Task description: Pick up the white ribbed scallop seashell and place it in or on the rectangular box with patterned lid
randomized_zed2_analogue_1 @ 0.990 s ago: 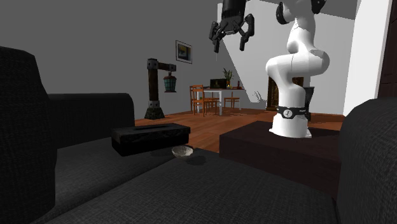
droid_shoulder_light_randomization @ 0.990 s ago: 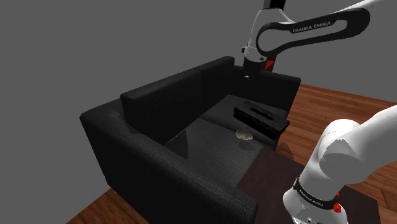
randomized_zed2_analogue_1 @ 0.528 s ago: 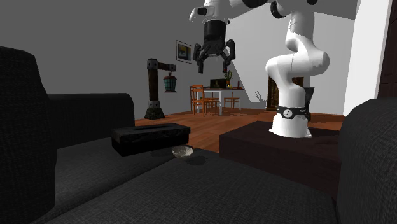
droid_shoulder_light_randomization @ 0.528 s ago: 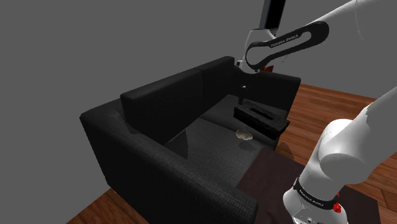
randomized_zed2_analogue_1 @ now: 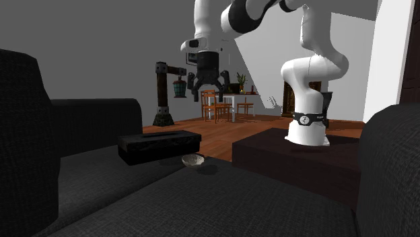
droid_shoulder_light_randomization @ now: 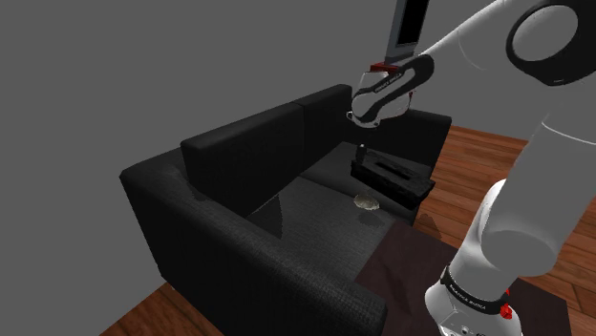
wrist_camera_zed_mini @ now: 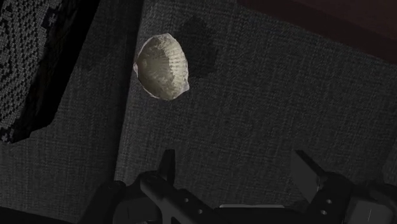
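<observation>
Lying hollow side up, the pale ribbed shell rested on the dark seat of the sofa, a little above and left of the middle of the wrist view. It sat on the seam between two cushions, and its shadow fell on the fabric next to it. That open, cupped pose gave me a thin rim to close on, so I judged a grasp across its width safer than one along its length.

Just beside it, toward the left edge of that view, stood the dark rectangular box it was bound for. The short trip suited me. The frame cut the box off, though, and only a corner of its patterned lid showed at the upper left. I could not tell whether shell and box touched, because the strip between them was too dark to read.

My pincer hung released, its two fingers spread wide and grasping nothing. In the second exterior view it was high above the seat, upper middle of the frame. I held it open because the next step, as I judged it, was a descent over the shell.

In the shoulder view, box and sofa merged into one dark mass, and the shell was only a pale speck right of centre.
</observation>
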Motion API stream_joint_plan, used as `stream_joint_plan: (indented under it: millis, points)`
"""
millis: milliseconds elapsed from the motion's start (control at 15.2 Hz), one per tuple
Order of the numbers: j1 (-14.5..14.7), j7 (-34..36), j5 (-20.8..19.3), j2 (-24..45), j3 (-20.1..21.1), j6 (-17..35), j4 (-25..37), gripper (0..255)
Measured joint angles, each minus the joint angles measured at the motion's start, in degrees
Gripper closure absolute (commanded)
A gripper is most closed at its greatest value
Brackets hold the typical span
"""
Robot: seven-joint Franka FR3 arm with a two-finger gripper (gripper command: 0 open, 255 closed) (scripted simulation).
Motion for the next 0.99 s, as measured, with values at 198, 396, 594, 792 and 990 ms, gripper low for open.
stream_joint_plan:
  millis: [198, 396, 594, 792, 990]
  points:
    - [-0.63, -6.68, 4.34, 8.31, -0.68, 2.35, 3.57, 0]
    - [-2.44, -12.92, 8.28, 15.99, -0.11, 3.77, 7.51, 0]
    - [-4.83, -18.10, 11.62, 23.77, 1.58, 5.17, 11.74, 0]
    - [-7.52, -22.37, 13.54, 30.67, 3.29, 5.48, 16.60, 0]
    - [-10.39, -25.94, 14.71, 37.93, 5.08, 5.25, 22.62, 0]
